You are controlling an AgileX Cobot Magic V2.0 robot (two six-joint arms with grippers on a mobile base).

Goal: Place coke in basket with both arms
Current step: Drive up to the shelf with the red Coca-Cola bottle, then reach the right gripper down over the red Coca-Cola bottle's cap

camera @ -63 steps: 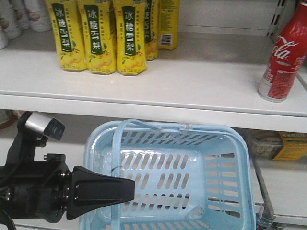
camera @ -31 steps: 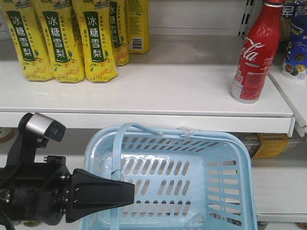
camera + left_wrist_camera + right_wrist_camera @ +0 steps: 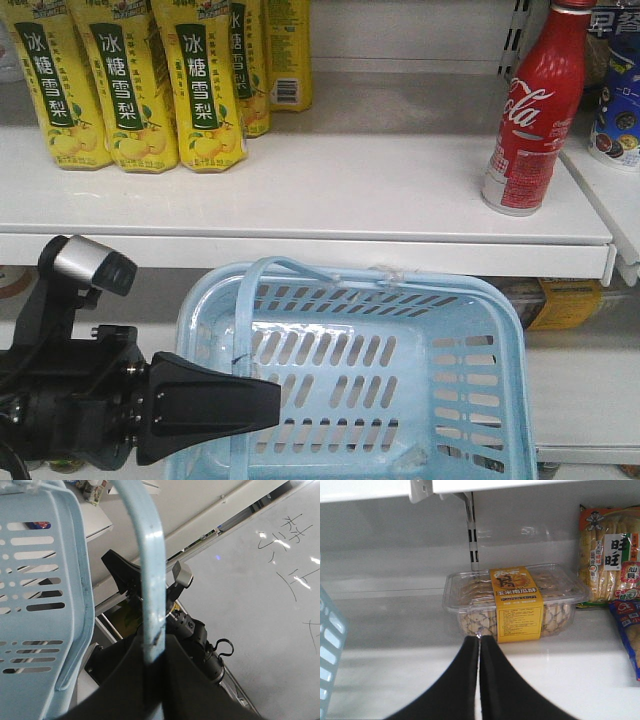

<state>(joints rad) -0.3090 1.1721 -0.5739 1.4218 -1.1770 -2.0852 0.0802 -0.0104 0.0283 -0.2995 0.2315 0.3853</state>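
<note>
Your left hand (image 3: pixel 270 402) is clamped shut on the handle (image 3: pixel 150 555), which runs between its fingers in the left wrist view. It carries the basket (image 3: pixel 500 312) in front of the shelf (image 3: pixel 330 190), open side up and empty. Your right hand (image 3: pixel 479 647) is pressed fully closed on nothing. It points at a clear biscuit tray (image 3: pixel 515 600) on the lower shelf (image 3: pixel 395 645), with the basket wall at its left. The coke (image 3: pixel 530 110) stands upright near the right end of the shelf, above and beyond the basket's far right corner and well apart from the yellow cartons (image 3: pixel 130 90) at the left. Its long axis is vertical. The right hand is judged the nearer and is free: raise it, open it, and approach the bottle level from the front.
</note>
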